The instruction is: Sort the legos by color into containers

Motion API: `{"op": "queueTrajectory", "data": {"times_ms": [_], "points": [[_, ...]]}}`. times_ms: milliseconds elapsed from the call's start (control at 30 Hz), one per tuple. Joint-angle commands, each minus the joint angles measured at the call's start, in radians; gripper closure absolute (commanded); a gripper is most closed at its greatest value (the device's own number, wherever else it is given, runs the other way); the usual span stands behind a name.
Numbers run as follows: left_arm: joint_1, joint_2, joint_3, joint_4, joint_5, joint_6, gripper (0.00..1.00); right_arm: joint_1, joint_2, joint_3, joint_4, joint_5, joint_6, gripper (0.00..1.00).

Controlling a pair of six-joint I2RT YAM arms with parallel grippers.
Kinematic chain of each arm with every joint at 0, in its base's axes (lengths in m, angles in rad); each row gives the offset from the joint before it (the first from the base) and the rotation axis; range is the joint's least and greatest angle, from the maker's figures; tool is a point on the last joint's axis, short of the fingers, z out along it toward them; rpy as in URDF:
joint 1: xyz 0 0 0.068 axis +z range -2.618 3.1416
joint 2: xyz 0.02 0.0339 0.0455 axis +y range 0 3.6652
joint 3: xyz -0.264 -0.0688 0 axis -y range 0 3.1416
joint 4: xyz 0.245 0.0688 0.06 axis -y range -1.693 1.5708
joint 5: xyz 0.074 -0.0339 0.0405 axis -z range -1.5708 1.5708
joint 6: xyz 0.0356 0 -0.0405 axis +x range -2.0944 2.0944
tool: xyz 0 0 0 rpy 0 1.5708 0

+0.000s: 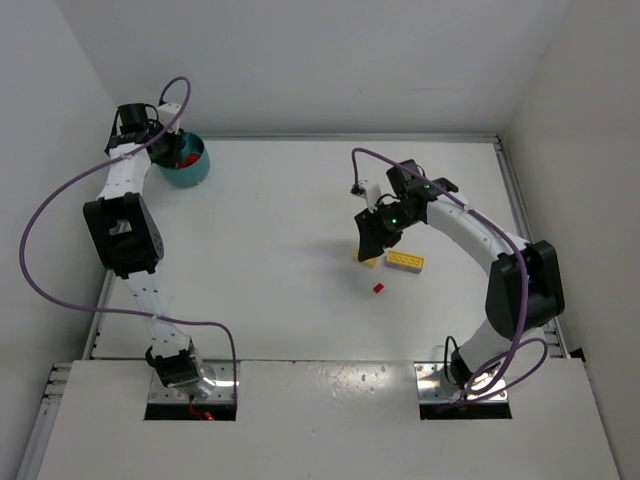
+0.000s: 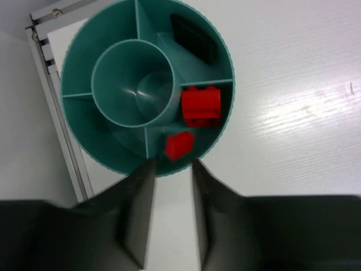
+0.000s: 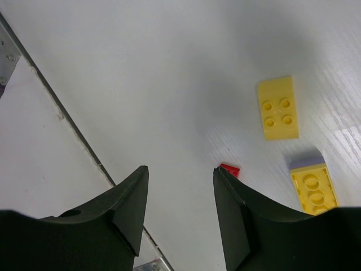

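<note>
The left fingers (image 2: pixel 135 209) stand apart and empty beside the teal bowl (image 2: pixel 79 56), where two red bricks (image 2: pixel 200 105) show in an outer compartment (the smaller one blurred, by the rim). The right fingers (image 3: pixel 127 203) hang open over the worktop (image 3: pixel 169 68), near two yellow bricks (image 3: pixel 277 108) and a tiny red piece (image 3: pixel 230 168).

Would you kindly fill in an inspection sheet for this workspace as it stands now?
Surface: white table, no spills seen.
Job's things: teal bowl holds two red legos in one compartment, a dark piece in another; two yellow legos and a tiny red one lie loose on the table.
Clutter: nothing seen.
Grippers: left gripper open over the bowl's rim; right gripper open above the loose legos.
Cables: purple cable loops along each arm.
Surroundings: white walls.
</note>
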Motion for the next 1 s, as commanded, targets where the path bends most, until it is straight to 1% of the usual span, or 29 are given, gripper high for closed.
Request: {"op": "queueTrajectory", "data": {"times_ms": [0,100,167,233,267,300,333,367,400,433,467,500,533,600,633,700,733,800,867,900,967], "points": [[0.008,-0.005,0.06,0.038,-0.02,-0.02,0.59,0.007,-0.001,0.012,0.005,0.02,-0.005,0.5],[0.008,-0.005,0.071,0.038,-0.04,-0.029,0.51,0.016,-0.001,0.012,0.005,0.031,-0.005,0.5],[0.008,-0.016,0.08,0.038,-0.04,-0.038,0.51,0.016,-0.011,0.002,0.005,0.041,-0.015,0.5],[0.008,-0.054,0.08,0.038,-0.005,-0.039,0.51,0.016,-0.021,-0.018,-0.005,0.05,-0.039,0.5],[0.008,-0.104,0.045,0.038,0.052,-0.039,0.51,0.016,-0.021,-0.027,-0.037,0.061,-0.079,0.51],[0.008,-0.135,0.027,0.038,0.081,-0.039,0.51,0.016,-0.021,-0.027,-0.055,0.061,-0.079,0.54],[0.008,-0.169,-0.024,0.038,0.112,-0.039,0.53,0.016,-0.021,-0.043,-0.072,0.075,-0.129,0.55],[0.008,-0.207,-0.056,0.038,0.179,-0.039,0.53,0.025,-0.021,-0.073,-0.083,0.113,-0.152,0.56],[0.008,-0.247,-0.09,0.038,0.208,-0.039,0.53,0.025,-0.034,-0.095,-0.083,0.138,-0.171,0.58],[-0.001,-0.329,-0.127,0.038,0.233,-0.039,0.53,0.025,-0.047,-0.119,-0.072,0.165,-0.203,0.58],[-0.001,-0.371,-0.204,0.038,0.259,-0.039,0.53,0.025,-0.059,-0.168,-0.058,0.22,-0.212,0.58],[-0.013,-0.411,-0.243,0.038,0.259,-0.039,0.53,0.034,-0.068,-0.188,-0.049,0.247,-0.222,0.58],[-0.024,-0.487,-0.322,0.038,0.281,-0.039,0.53,0.034,-0.068,-0.217,-0.037,0.282,-0.231,0.58],[-0.033,-0.561,-0.398,0.047,0.315,-0.039,0.51,0.056,-0.068,-0.256,-0.016,0.299,-0.231,0.58],[-0.033,-0.627,-0.468,0.047,0.353,-0.039,0.5,0.056,-0.068,-0.27,-0.002,0.299,-0.242,0.58],[-0.033,-0.686,-0.529,0.047,0.388,-0.028,0.45,0.077,-0.068,-0.303,0.032,0.308,-0.265,0.58],[-0.033,-0.709,-0.573,0.047,0.402,-0.019,0.44,0.077,-0.068,-0.304,0.032,0.296,-0.309,0.58],[-0.033,-0.765,-0.599,0.013,0.448,0.027,0.36,0.086,-0.068,-0.313,0.056,0.256,-0.385,0.56],[-0.033,-0.799,-0.621,-0.056,0.518,0.073,0.34,0.087,-0.108,-0.345,0.089,0.216,-0.45,0.56],[-0.033,-0.8,-0.621,-0.085,0.544,0.125,0.32,0.087,-0.125,-0.356,0.119,0.199,-0.532,0.56],[-0.033,-0.812,-0.63,-0.143,0.612,0.149,0.32,0.087,-0.149,-0.376,0.132,0.164,-0.623,0.56]]}}
